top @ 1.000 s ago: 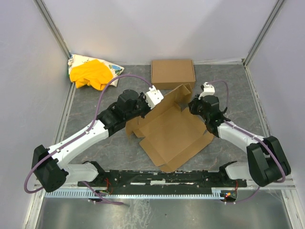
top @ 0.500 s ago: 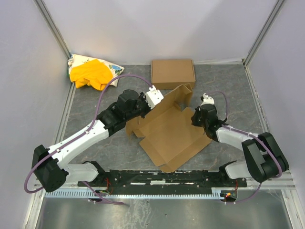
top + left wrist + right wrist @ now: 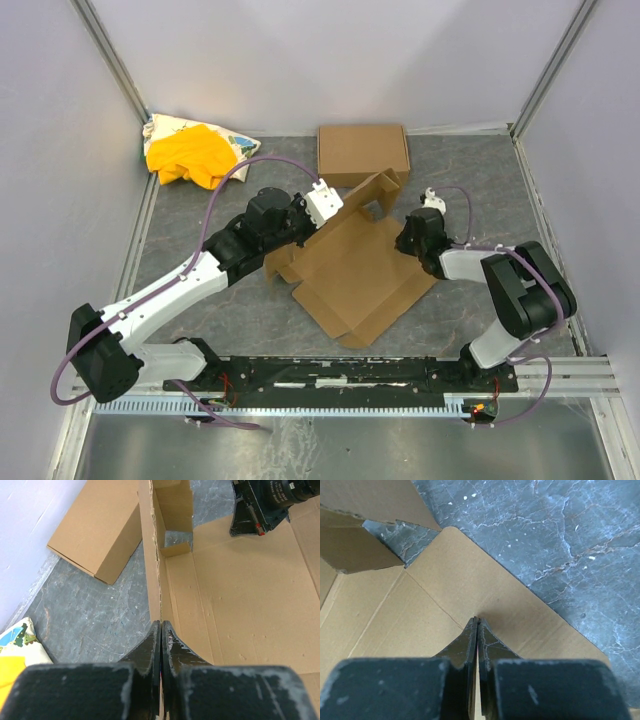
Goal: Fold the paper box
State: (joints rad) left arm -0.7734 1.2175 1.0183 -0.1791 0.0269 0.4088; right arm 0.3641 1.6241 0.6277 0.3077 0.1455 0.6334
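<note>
Sitting just behind the paper box, another flat cardboard box.

This is looking like a robotics lab, a closed test cell rather than a home or a shop. Plain pale lilac wall panels are boxing in a dark grey marbled table on three sides, with bare aluminium frame posts running up from its far corners. Two white-and-black robot arms are standing bolted to a black mounting rail along the table's near edge, and thick purple cables are looping off them.
</note>
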